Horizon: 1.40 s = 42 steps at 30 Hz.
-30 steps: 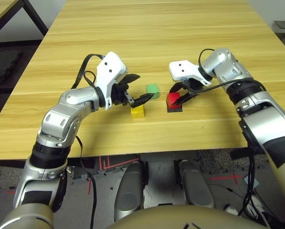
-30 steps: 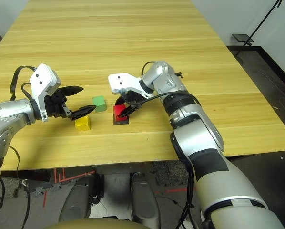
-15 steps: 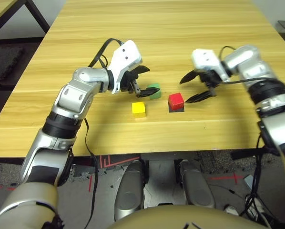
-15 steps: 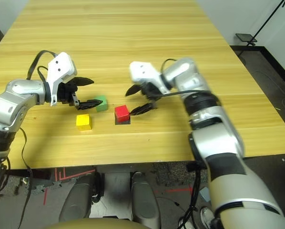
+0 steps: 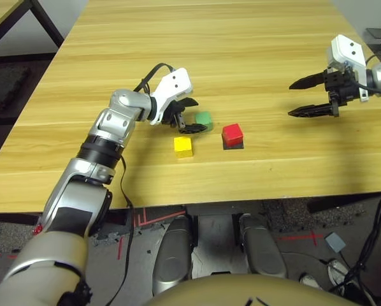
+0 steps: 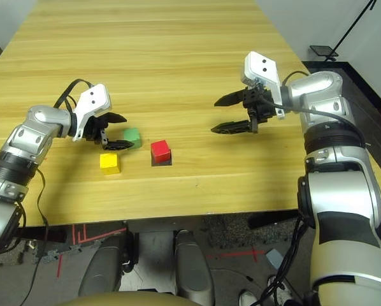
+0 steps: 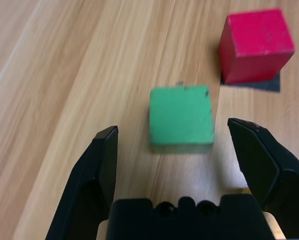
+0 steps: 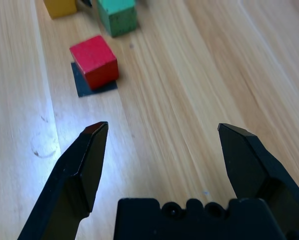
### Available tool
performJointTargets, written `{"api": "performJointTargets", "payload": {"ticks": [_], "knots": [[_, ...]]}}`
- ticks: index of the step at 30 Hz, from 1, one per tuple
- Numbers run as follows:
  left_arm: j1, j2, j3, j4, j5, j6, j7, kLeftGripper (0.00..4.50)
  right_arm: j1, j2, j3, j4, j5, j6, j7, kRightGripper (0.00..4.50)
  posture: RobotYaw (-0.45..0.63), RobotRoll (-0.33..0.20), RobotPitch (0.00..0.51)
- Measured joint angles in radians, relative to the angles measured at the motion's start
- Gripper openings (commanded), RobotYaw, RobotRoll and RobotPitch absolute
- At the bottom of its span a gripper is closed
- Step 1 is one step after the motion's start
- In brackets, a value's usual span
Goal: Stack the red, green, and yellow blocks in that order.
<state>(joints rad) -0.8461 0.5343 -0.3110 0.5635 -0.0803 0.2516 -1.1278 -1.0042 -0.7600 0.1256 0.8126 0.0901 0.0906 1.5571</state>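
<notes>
Withdrawn rightward, right gripper (image 6: pixel 232 113) gapes empty; left gripper (image 7: pixel 172 152), spread, flanks green block (image 7: pixel 181 115).

A long tabletop (image 5: pixel 209 38) of pale, crosswise-grained wooden planks runs away from the near edge. Beyond its left side stands a dark-framed second table (image 5: pixel 12 19) over a grey floor with a dark mat (image 5: pixel 2 86). Below the near edge, the floor (image 5: pixel 149 217) carries red tape marks, and a black stand (image 6: pixel 343 38) rises at the far right.
</notes>
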Motion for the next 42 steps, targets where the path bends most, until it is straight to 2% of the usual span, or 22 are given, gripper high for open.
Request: {"api": "performJointTargets", "payload": {"ticks": [1, 4, 8, 9, 10, 17, 21, 26, 29, 35, 38, 42], "knots": [[-0.001, -0.005, 0.000, 0.013, 0.006, -0.006, -0.002, 4.50, 0.008, 0.000, -0.004, -0.017, 0.004, 0.012, -0.004, 4.44, 0.14, -0.052, 0.095], [-0.001, -0.020, 0.002, 0.033, 0.015, -0.010, -0.007, 3.93, 0.023, 0.000, -0.018, -0.056, 0.010, 0.039, -0.017, 4.50, 0.14, -0.051, 0.097], [-0.002, -0.051, 0.006, 0.052, 0.026, -0.015, -0.006, 2.63, 0.036, 0.000, -0.020, -0.087, 0.011, 0.065, -0.031, 4.50, 0.14, -0.049, 0.098], [-0.002, -0.062, 0.009, 0.053, 0.029, -0.015, -0.005, 2.19, 0.036, 0.000, -0.020, -0.091, 0.011, 0.068, -0.034, 4.50, 0.15, -0.047, 0.099], [-0.002, -0.070, 0.011, 0.054, 0.029, -0.015, -0.004, 1.99, 0.036, 0.000, -0.021, -0.092, 0.011, 0.070, -0.036, 4.50, 0.15, -0.045, 0.100], [-0.024, -0.141, 0.048, 0.094, 0.029, -0.015, 0.034, 1.99, 0.048, 0.011, -0.022, -0.090, 0.011, 0.069, -0.060, 4.50, 0.16, -0.038, 0.101], [-0.040, -0.142, 0.069, 0.072, 0.029, 0.016, 0.055, 1.99, 0.048, 0.015, -0.025, -0.086, 0.011, 0.069, -0.076, 4.50, 0.17, -0.022, 0.103], [-0.043, -0.077, 0.074, -0.144, 0.028, 0.193, 0.044, 1.99, 0.073, 0.015, -0.042, -0.083, 0.011, 0.066, -0.093, 4.50, 0.19, 0.001, 0.105], [-0.043, -0.042, 0.070, -0.320, 0.017, 0.373, 0.034, 1.99, 0.098, 0.015, -0.046, -0.076, 0.011, 0.066, -0.100, 4.50, 0.20, 0.012, 0.109], [-0.047, -0.031, 0.034, -0.560, -0.033, 0.636, 0.038, 1.99, 0.119, 0.020, -0.062, -0.075, 0.012, 0.063, -0.106, 4.50, 0.20, 0.031, 0.116], [-0.052, -0.044, 0.012, -0.621, -0.054, 0.701, 0.054, 1.99, 0.123, 0.026, -0.063, -0.075, 0.014, 0.057, -0.101, 4.50, 0.19, 0.033, 0.119], [-0.052, -0.068, -0.019, -0.624, -0.056, 0.715, 0.084, 1.99, 0.128, 0.029, -0.065, -0.075, 0.044, 0.042, -0.065, 4.50, 0.18, 0.035, 0.123]]}}
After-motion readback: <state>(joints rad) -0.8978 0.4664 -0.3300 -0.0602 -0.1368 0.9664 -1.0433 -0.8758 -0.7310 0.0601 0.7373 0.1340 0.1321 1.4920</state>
